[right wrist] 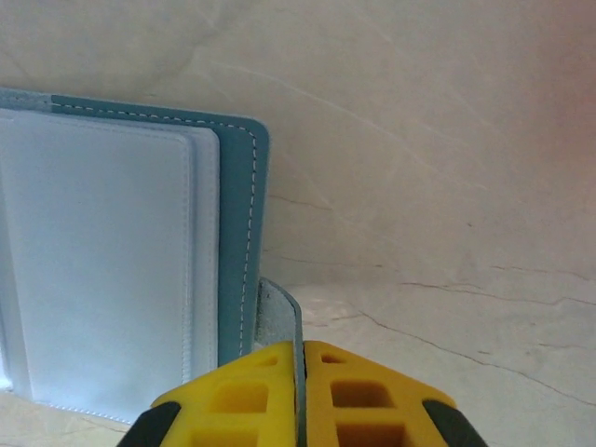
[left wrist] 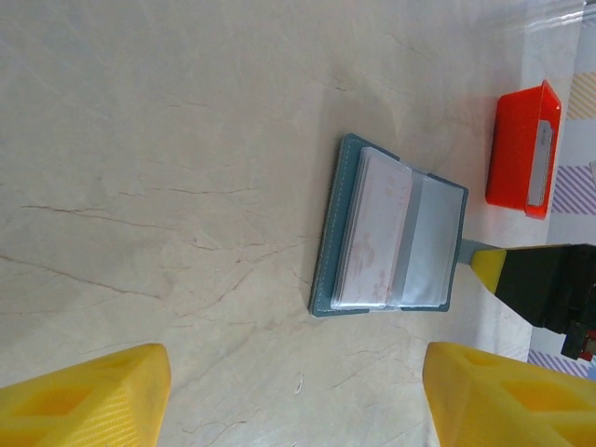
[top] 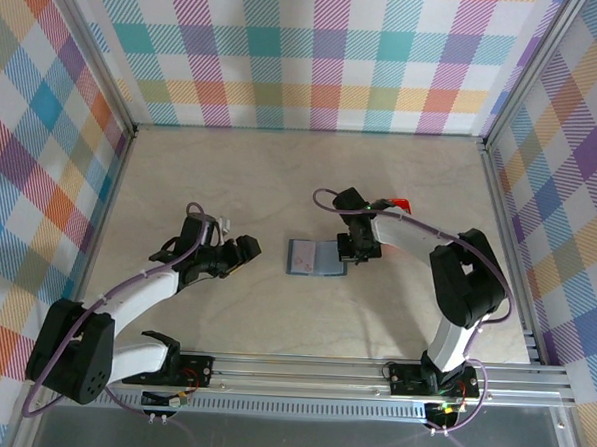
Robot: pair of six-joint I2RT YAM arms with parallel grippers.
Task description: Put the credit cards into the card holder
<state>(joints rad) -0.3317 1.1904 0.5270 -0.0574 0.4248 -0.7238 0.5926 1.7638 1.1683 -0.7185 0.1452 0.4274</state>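
The card holder (top: 315, 256) lies open and flat mid-table, a blue-teal case with pale clear pockets facing up (left wrist: 391, 237). My right gripper (top: 355, 249) is at the holder's right edge, shut on the small clasp tab (right wrist: 279, 317), which stands pinched between the yellow fingers (right wrist: 303, 358). The left gripper (top: 239, 252) hovers left of the holder, open, with bare table between its fingers (left wrist: 298, 391). A grey credit card (left wrist: 541, 166) rests inside a small red tray (left wrist: 520, 149) beyond the holder.
The red tray (top: 400, 202) sits behind my right wrist. Checked walls close off the back and both sides. A metal rail (top: 301, 369) runs along the near edge. Bare marble table lies between the left gripper and the holder.
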